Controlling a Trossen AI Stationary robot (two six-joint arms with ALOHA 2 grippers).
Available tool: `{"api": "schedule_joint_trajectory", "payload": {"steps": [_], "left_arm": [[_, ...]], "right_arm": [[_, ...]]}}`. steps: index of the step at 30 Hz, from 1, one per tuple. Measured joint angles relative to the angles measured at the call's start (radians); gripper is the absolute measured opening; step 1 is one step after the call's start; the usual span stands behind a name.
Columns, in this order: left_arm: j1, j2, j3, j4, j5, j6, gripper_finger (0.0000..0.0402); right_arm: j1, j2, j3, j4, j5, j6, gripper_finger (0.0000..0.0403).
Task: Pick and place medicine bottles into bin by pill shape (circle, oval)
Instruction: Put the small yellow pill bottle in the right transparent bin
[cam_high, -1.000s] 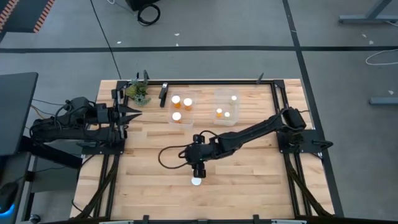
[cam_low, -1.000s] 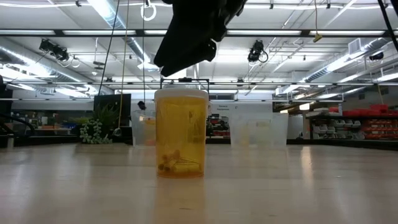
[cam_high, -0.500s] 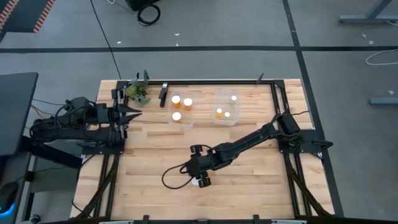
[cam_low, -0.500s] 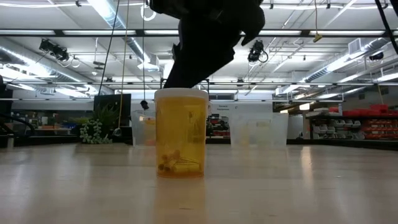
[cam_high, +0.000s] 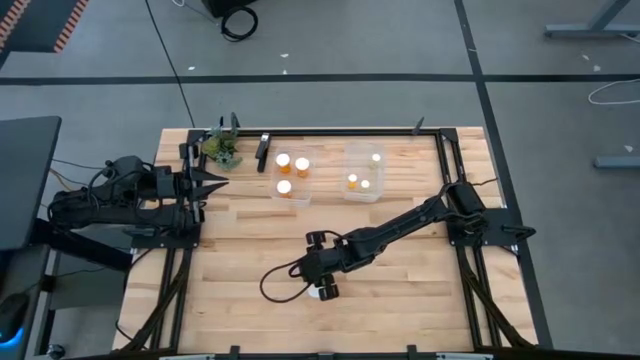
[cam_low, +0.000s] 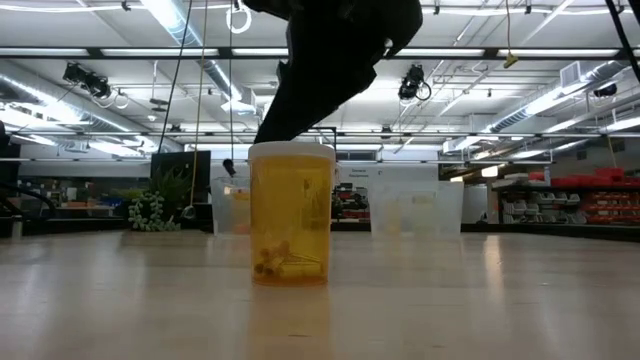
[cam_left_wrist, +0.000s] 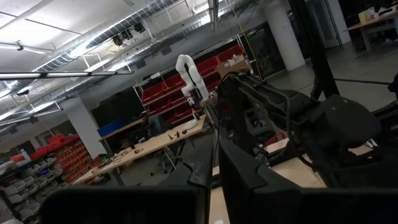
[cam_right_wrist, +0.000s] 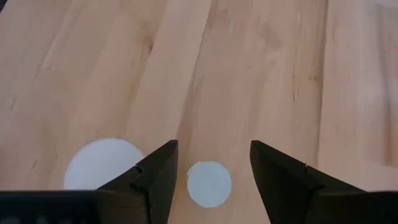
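One orange medicine bottle (cam_low: 291, 213) with a white cap (cam_high: 314, 292) stands upright on the wooden table, near its front edge. My right gripper (cam_high: 325, 289) hangs open just above it, slanting down; in the low view it is the dark mass (cam_low: 325, 80) over and behind the bottle. In the right wrist view the cap (cam_right_wrist: 102, 163) lies beside one finger. A smaller white round spot (cam_right_wrist: 209, 183) lies between the fingers (cam_right_wrist: 213, 163); cap or mark, I cannot tell. My left gripper (cam_high: 215, 182) waits shut at the table's left edge.
Two clear bins stand at the far middle: the left bin (cam_high: 302, 186) holds three white-capped bottles, the right bin (cam_high: 355, 160) holds a few more. A small plant (cam_high: 222, 148) and a black object (cam_high: 263, 152) sit at the far left. A cable loops beside my right gripper.
My right gripper has moved toward the table's near edge and down, ending over the orange bottle, and has rolled about its own pointing line. Most of this happened in the first half second. The bottle has stayed put and upright.
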Motion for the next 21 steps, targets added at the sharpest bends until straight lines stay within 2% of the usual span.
{"api": "schedule_joint_trajectory", "payload": {"steps": [10,21], "left_arm": [[0.0,0.0,0.0,0.0,0.0,0.0,0.0026],[0.0,0.0,0.0,0.0,0.0,-0.003,0.0035]], "right_arm": [[0.0,0.0,-0.019,-0.029,0.0,0.001,0.0207],[0.0,0.0,-0.019,-0.031,-0.009,0.019,0.0207]]}}
